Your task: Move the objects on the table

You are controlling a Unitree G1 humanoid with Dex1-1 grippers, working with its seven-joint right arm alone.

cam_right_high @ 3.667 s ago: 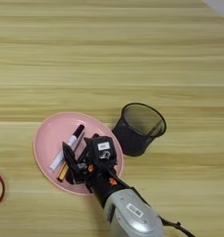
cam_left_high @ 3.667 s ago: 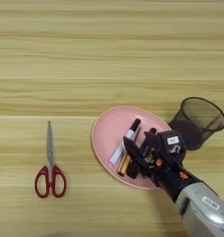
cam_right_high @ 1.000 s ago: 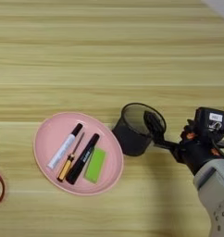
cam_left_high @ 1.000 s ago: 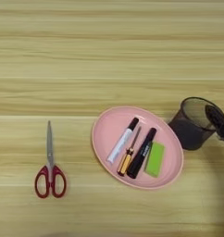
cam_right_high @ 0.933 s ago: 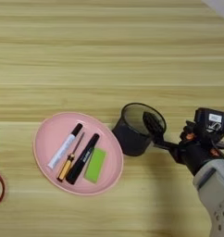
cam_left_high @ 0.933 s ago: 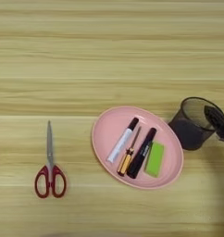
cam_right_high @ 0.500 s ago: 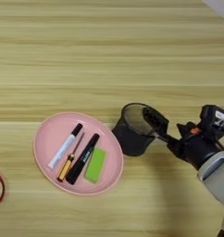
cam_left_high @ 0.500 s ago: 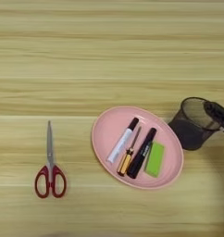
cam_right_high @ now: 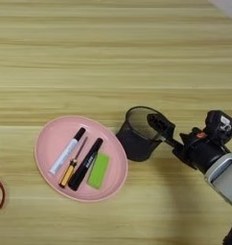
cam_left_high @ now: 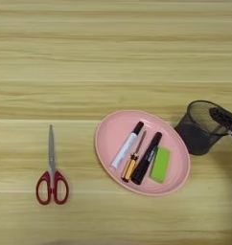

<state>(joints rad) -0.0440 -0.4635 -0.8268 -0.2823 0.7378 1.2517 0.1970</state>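
Round black wire-mesh pen cup point(cam_right_high: 139, 135) stands upright on the light wooden table point(cam_right_high: 113, 57), its rim between the open fingers of the end effector point(cam_right_high: 158, 125).

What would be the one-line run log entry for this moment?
right claw: fingers at rim of round black wire-mesh pen cup | cup: upright, right of oval pink tray | thick black marker pen: lying in tray
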